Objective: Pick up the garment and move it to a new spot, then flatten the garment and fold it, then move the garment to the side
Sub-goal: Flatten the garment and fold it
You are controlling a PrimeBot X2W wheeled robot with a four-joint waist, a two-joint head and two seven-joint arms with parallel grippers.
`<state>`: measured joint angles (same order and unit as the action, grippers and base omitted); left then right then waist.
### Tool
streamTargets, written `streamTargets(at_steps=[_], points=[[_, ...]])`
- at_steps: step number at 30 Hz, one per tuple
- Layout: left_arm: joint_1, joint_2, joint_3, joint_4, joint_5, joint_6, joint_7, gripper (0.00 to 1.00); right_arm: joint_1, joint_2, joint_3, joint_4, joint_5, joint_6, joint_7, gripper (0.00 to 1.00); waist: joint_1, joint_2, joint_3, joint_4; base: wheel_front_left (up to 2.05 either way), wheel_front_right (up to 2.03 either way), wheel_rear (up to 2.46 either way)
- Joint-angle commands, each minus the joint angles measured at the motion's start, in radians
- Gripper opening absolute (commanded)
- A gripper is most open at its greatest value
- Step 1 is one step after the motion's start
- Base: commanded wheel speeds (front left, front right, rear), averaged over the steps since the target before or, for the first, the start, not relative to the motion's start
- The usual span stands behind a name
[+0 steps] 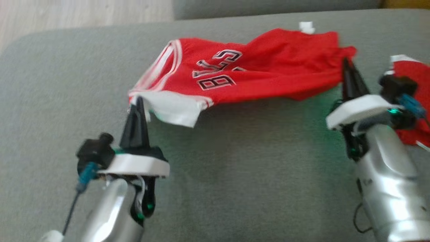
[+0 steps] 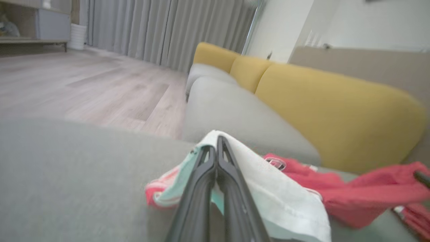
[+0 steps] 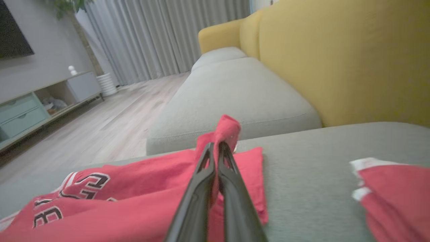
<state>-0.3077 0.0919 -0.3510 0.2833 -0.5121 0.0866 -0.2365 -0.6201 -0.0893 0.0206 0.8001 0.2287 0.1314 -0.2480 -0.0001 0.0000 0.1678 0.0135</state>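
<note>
The garment (image 1: 255,67) is a red basketball jersey with white trim and black lettering, stretched across the grey cushion (image 1: 235,168). My left gripper (image 1: 138,101) is shut on its white-edged corner (image 2: 268,188) at the near left. My right gripper (image 1: 346,64) is shut on a red corner (image 3: 226,129) at the right end, where the cloth bunches up over the fingertips. The jersey sags between the two grips, and its front edge casts a shadow on the cushion.
A second red piece of cloth with white trim (image 1: 413,87) lies at the far right, behind my right wrist. Yellow sofa backrests (image 3: 336,57) rise beyond the cushion. Wooden floor (image 2: 84,87) lies past its left edge, and another grey seat (image 3: 235,94) stands farther back.
</note>
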Motion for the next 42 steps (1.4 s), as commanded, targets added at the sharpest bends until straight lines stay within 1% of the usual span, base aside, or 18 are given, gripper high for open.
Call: streamTargets(at_steps=[1, 4, 5, 8, 11, 15, 21, 24, 27, 29, 30, 32, 35, 37, 39, 42], points=[[-0.051, 0.023, 0.050, -0.075, -0.013, -0.004, -0.007, 0.00, -0.005, -0.010, -0.007, -0.087, -0.007, -0.001, -0.010, 0.00, 0.0001, 0.0000, -0.040, -0.039, 0.00, 0.00, 0.00], [-0.097, 0.032, 0.087, -0.174, -0.050, -0.005, 0.016, 0.00, 0.031, -0.020, -0.048, -0.237, -0.012, -0.001, 0.031, 0.00, 0.0001, 0.0000, -0.059, -0.057, 0.00, 0.00, 0.00], [-0.097, 0.032, 0.087, -0.174, -0.050, -0.005, 0.016, 0.00, 0.031, -0.020, -0.048, -0.237, -0.012, -0.001, 0.031, 0.00, 0.0001, 0.0000, -0.059, -0.057, 0.00, 0.00, 0.00], [-0.161, 0.039, 0.129, -0.266, -0.089, -0.003, 0.042, 0.00, 0.054, -0.035, -0.074, -0.401, -0.018, -0.001, 0.089, 0.00, 0.0001, 0.0000, -0.073, -0.066, 0.00, 0.00, 0.00], [-0.228, 0.042, 0.172, -0.328, -0.120, 0.010, 0.058, 0.00, 0.068, -0.046, -0.086, -0.542, -0.019, -0.001, 0.143, 0.00, 0.0001, 0.0000, -0.094, -0.069, 0.00, 0.00, 0.00], [-0.311, 0.038, 0.211, -0.387, -0.149, 0.026, 0.068, 0.00, 0.067, -0.055, -0.081, -0.679, -0.023, -0.001, 0.193, 0.00, 0.0001, 0.0000, -0.119, -0.071, 0.00, 0.00, 0.00], [-0.375, 0.042, 0.220, -0.509, -0.148, 0.051, 0.095, 0.00, 0.083, -0.044, -0.091, -0.868, -0.029, -0.001, 0.254, 0.00, 0.0001, 0.0000, -0.142, -0.062, 0.00, 0.00, 0.00], [-0.376, 0.051, 0.219, -0.589, -0.142, 0.076, 0.128, 0.00, 0.105, -0.038, -0.103, -0.961, -0.044, -0.001, 0.288, 0.00, 0.0001, 0.0000, -0.145, -0.060, 0.00, 0.00, 0.00], [-0.368, 0.051, 0.229, -0.653, -0.153, 0.120, 0.180, 0.00, 0.125, -0.029, -0.120, -1.040, -0.051, -0.001, 0.337, 0.00, 0.0001, 0.0000, -0.132, -0.053, 0.00, 0.00, 0.00], [-0.375, 0.072, 0.231, -0.671, -0.143, 0.132, 0.212, 0.00, 0.130, -0.025, -0.128, -1.080, -0.055, -0.001, 0.367, 0.00, 0.0001, 0.0000, -0.109, -0.047, 0.00, 0.00, 0.00], [-0.382, 0.082, 0.233, -0.666, -0.140, 0.136, 0.226, 0.00, 0.129, -0.025, -0.129, -1.091, -0.059, -0.001, 0.381, 0.00, 0.0001, 0.0000, -0.094, -0.045, 0.00, 0.00, 0.00], [-0.408, 0.101, 0.236, -0.630, -0.145, 0.130, 0.252, 0.00, 0.117, -0.026, -0.128, -1.091, -0.063, -0.001, 0.407, 0.00, 0.0001, 0.0000, -0.058, -0.039, 0.00, 0.00, 0.00], [-0.485, 0.143, 0.239, -0.509, -0.142, 0.097, 0.276, 0.00, 0.059, -0.027, -0.116, -1.023, -0.043, -0.001, 0.441, 0.00, 0.0001, 0.0000, 0.006, -0.033, 0.00, 0.00, 0.00], [-0.564, 0.165, 0.240, -0.400, -0.143, 0.072, 0.287, 0.00, -0.012, -0.044, -0.102, -0.943, -0.038, -0.001, 0.451, 0.00, 0.0001, 0.0000, 0.061, -0.030, 0.00, 0.00, 0.00], [-0.664, 0.191, 0.238, -0.276, -0.130, 0.045, 0.286, 0.00, -0.112, -0.067, -0.084, -0.845, -0.051, -0.001, 0.437, 0.00, 0.0001, 0.0000, 0.120, -0.028, 0.00, 0.00, 0.00], [-0.832, 0.214, 0.235, -0.081, -0.105, 0.005, 0.250, 0.00, -0.296, -0.062, -0.075, -0.663, -0.054, -0.001, 0.391, 0.00, 0.0001, 0.0000, 0.189, -0.026, 0.00, 0.00, 0.00]])
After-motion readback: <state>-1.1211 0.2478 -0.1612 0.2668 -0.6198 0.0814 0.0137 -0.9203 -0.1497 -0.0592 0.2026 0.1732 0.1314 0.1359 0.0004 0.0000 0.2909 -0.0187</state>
